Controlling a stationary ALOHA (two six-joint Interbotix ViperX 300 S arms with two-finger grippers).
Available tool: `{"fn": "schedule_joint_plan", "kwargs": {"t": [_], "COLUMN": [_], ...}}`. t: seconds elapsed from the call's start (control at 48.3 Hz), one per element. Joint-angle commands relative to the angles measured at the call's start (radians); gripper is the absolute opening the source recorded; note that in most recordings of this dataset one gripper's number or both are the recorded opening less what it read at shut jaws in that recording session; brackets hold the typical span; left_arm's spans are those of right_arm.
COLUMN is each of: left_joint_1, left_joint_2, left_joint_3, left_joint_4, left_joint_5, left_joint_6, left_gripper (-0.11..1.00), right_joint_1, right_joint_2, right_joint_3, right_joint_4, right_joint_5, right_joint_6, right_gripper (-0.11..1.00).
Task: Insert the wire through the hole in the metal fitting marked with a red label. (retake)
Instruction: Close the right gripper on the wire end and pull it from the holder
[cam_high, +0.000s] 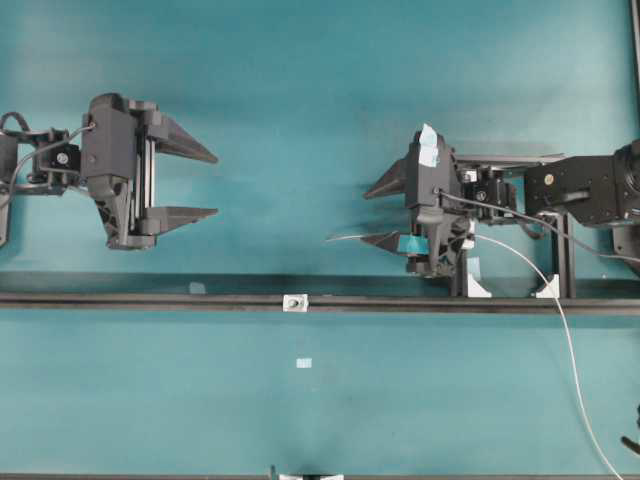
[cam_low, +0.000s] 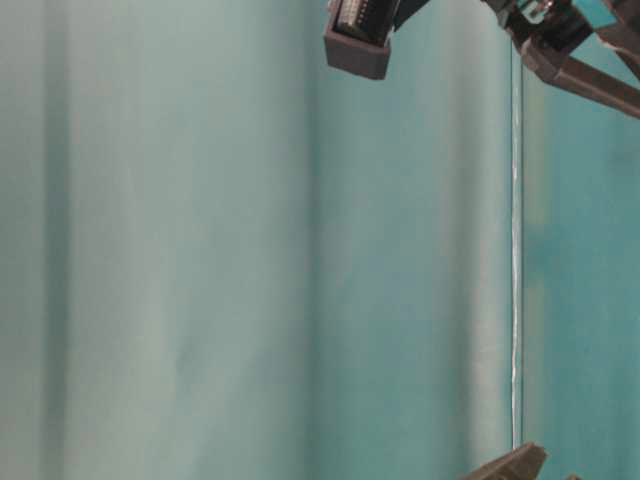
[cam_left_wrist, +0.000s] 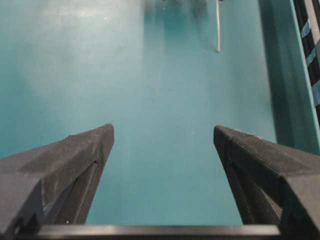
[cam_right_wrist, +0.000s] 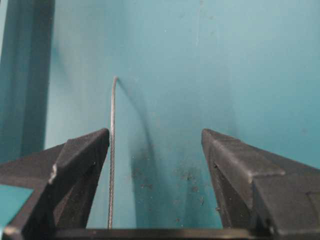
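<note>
We see the wire (cam_high: 560, 300) running from the near right corner up in a gentle curve, then levelling out with its free tip pointing left, between the spread fingers of our right gripper (cam_high: 382, 212). Our left gripper (cam_high: 206, 184) also stands wide open, holding nothing. The metal fitting (cam_high: 295, 302) sits on the black rail (cam_high: 150, 299), nearer.

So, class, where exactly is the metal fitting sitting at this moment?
In the overhead view the metal fitting sits on the black rail, slightly left of centre, just above a small pale tape scrap and lower left of the right gripper.
</note>
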Motion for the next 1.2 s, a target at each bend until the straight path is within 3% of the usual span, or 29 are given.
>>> {"fn": "schedule_joint_plan", "kwargs": {"t": [0.0,0.145,0.269,0.352,0.496,0.579,1.179], "left_joint_1": [-0.003,-0.003,-0.003,-0.003,-0.003,-0.005,-0.005], "left_joint_2": [-0.008,-0.008,-0.008,-0.008,-0.008,-0.008,-0.009], "left_joint_3": [-0.015,-0.015,-0.015,-0.015,-0.015,-0.015,-0.020], "left_joint_4": [-0.002,-0.002,-0.002,-0.002,-0.002,-0.002,-0.002], "left_joint_5": [-0.008,-0.008,-0.008,-0.008,-0.008,-0.008,-0.008], "left_joint_6": [-0.002,-0.002,-0.002,-0.002,-0.002,-0.002,-0.002], "left_gripper": [0.67,0.67,0.67,0.67,0.67,0.67,0.67], "right_joint_1": [-0.003,-0.003,-0.003,-0.003,-0.003,-0.003,-0.003], "right_joint_2": [-0.011,-0.011,-0.011,-0.011,-0.011,-0.012,-0.038], "right_joint_3": [-0.017,-0.015,-0.017,-0.015,-0.014,-0.015,-0.017], "right_joint_4": [0.005,0.002,0.005,0.002,0.005,0.002,0.002], "right_joint_5": [-0.014,-0.017,-0.017,-0.015,-0.015,-0.017,-0.028], "right_joint_6": [0.003,0.003,0.003,0.003,0.003,0.003,0.003], "right_gripper": [0.80,0.78,0.67,0.53,0.15,0.03,0.02]}}
